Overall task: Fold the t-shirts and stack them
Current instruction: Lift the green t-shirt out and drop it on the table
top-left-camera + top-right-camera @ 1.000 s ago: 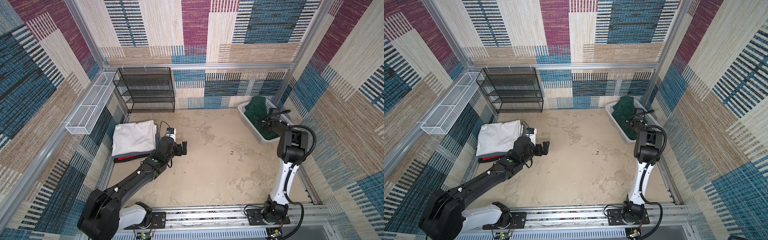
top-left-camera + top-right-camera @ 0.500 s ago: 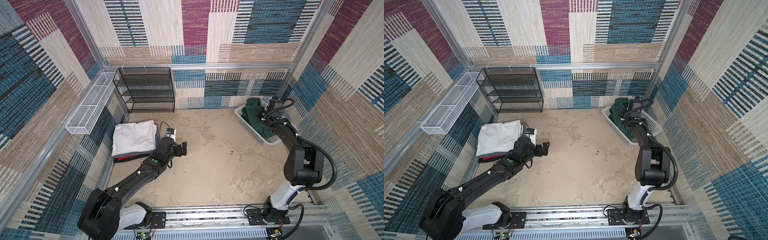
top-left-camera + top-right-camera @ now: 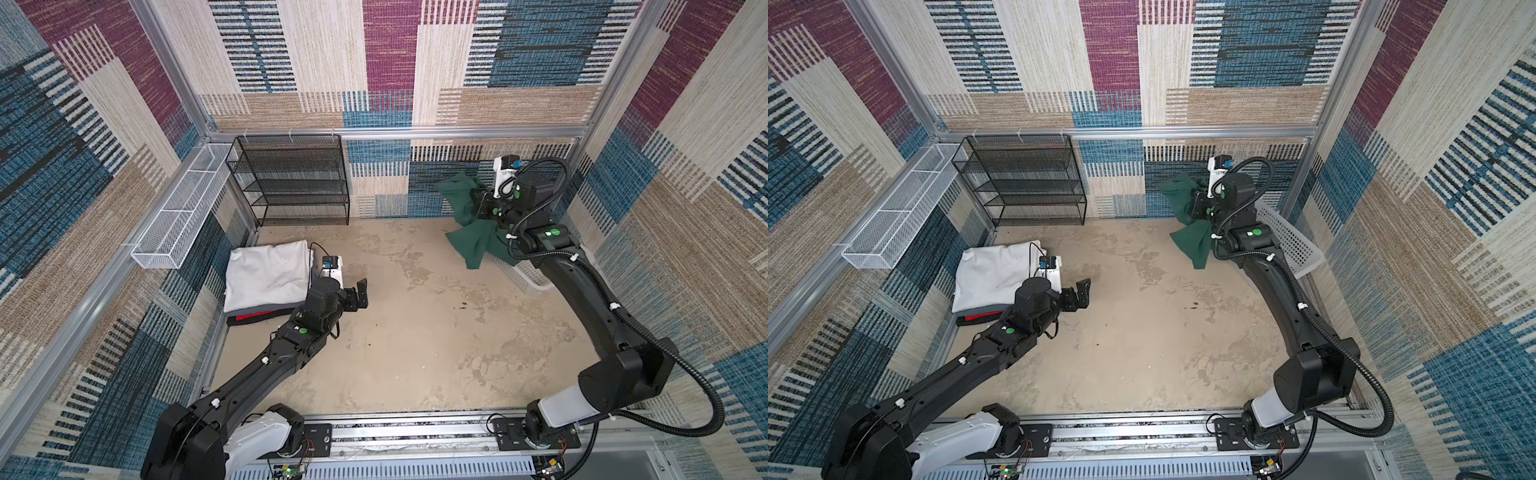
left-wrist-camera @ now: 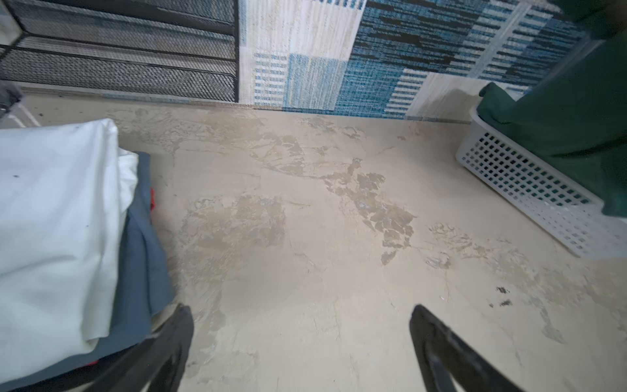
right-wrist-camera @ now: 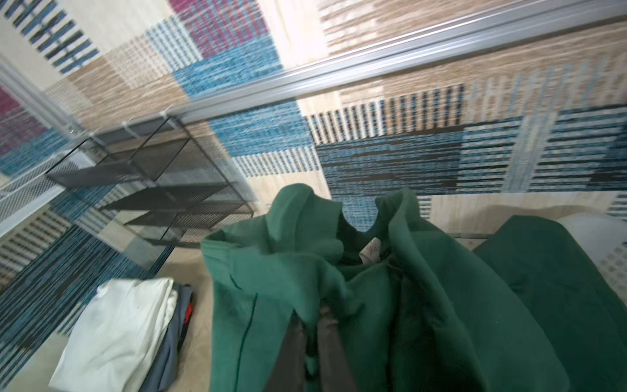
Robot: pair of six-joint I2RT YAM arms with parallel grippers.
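My right gripper (image 3: 478, 203) (image 3: 1194, 203) (image 5: 314, 314) is shut on a dark green t-shirt (image 3: 469, 232) (image 3: 1190, 232) (image 5: 278, 271). It holds the shirt bunched in the air at the back right, with its lower part trailing into the white basket (image 3: 536, 282) (image 4: 529, 183). A small neck label (image 5: 369, 249) shows. At the left lies a folded stack: a white shirt (image 3: 268, 274) (image 4: 57, 210) on top, a grey one (image 4: 142, 237) under it, and a black and red one (image 3: 253, 318) at the bottom. My left gripper (image 3: 359, 294) (image 4: 300, 310) hovers open and empty beside the stack.
A black mesh shelf rack (image 3: 291, 183) stands against the back wall. A white wire basket (image 3: 183, 208) hangs on the left wall. The beige tabletop (image 3: 415, 332) stretches between the two arms. Patterned walls close in on three sides.
My right arm has risen from low over the basket and swung toward the middle, lifting the green shirt up with it. The left arm has shifted slightly to the left.
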